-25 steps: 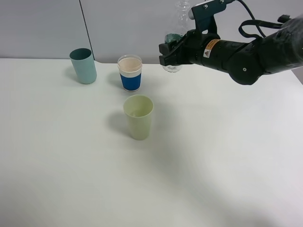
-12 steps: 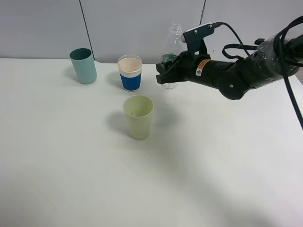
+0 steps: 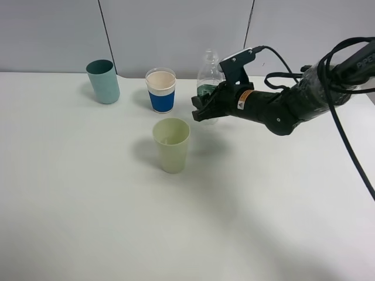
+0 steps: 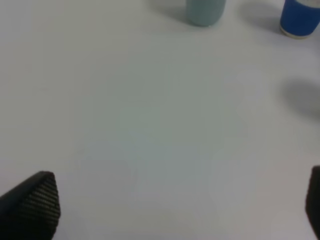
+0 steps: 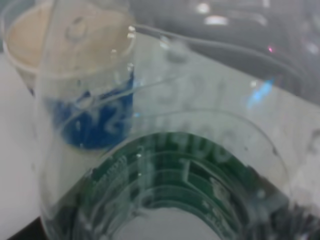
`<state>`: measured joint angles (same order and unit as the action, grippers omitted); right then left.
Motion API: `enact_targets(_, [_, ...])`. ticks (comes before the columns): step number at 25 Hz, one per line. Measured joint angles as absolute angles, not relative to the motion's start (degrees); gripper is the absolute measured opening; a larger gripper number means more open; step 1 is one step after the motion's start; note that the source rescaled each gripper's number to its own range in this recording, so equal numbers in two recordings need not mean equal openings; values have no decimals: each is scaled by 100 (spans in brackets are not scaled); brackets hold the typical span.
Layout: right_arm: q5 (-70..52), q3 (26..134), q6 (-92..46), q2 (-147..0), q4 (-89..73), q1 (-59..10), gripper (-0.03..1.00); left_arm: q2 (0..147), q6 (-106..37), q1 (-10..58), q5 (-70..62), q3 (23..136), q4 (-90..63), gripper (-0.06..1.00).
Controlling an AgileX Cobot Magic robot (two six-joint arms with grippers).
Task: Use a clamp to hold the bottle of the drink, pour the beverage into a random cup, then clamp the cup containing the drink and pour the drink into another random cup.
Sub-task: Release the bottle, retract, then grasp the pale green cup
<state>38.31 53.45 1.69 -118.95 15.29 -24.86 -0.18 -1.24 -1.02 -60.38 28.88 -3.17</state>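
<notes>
Gripping the clear bottle (image 3: 210, 70) low on its green-labelled body, the right gripper (image 3: 202, 112) is clamped on it and holds it upright, behind and right of the pale green cup (image 3: 171, 144), probably to set it down on the table. The blue cup (image 3: 161, 91) stands just behind the pale green cup and the teal cup (image 3: 104, 82) farther back-left, mouths up to receive. The left gripper (image 4: 175, 207) hangs empty over the table (image 4: 150, 125), jaws wide apart, probably kept clear.
</notes>
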Motion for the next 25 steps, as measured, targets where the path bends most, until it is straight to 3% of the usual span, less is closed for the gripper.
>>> enact_targets(12, [3701,5345,0,-12063,1710,-2486,1,-18,-124,-102,-6038,2888,-317,100])
enact_targets(13, [3701,5345,0,-12063,1720,-2486,10,-18,-124,-102,-6038,2888,-317,100])
enact_targets(16, [3696,5345,0,-12068,1721,-2486,53,-18,-124,-102,-6038,2888,-317,100])
enact_targets(17, [3690,5345,0,-12068,1721,-2486,60,-18,-124,-102,-6038,2888,-317,100])
enact_targets(22, [3571,5345,0,-12068,1709,-2486,71,-18,-124,-102,-6038,2888,-317,100])
enact_targets(25, [3522,5345,41,-12036,1709,-2486,71,-18,-124,-102,-6038,2888,-317,100])
